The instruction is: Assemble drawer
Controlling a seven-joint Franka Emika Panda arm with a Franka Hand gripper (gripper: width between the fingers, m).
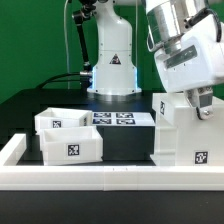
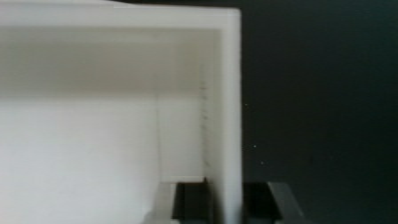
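The drawer housing (image 1: 180, 135) is a large white cube with tags, standing at the exterior view's right. My gripper (image 1: 200, 103) comes down on its top edge. In the wrist view the gripper (image 2: 228, 205) straddles one thin white wall of the housing (image 2: 222, 110), with a dark finger (image 2: 189, 205) on the inner side and the other on the outer side, both against the wall. The housing's white inside (image 2: 98, 120) fills one side of that view. Two shallow white trays (image 1: 62, 120) (image 1: 72, 146) with tags sit one behind the other at the exterior view's left, apart from the housing.
The marker board (image 1: 120, 118) lies flat between the trays and the housing, toward the back. A long low white rail (image 1: 100, 178) edges the table at the front. The arm's white base (image 1: 110, 65) stands behind the board. The tabletop (image 2: 329, 110) is black.
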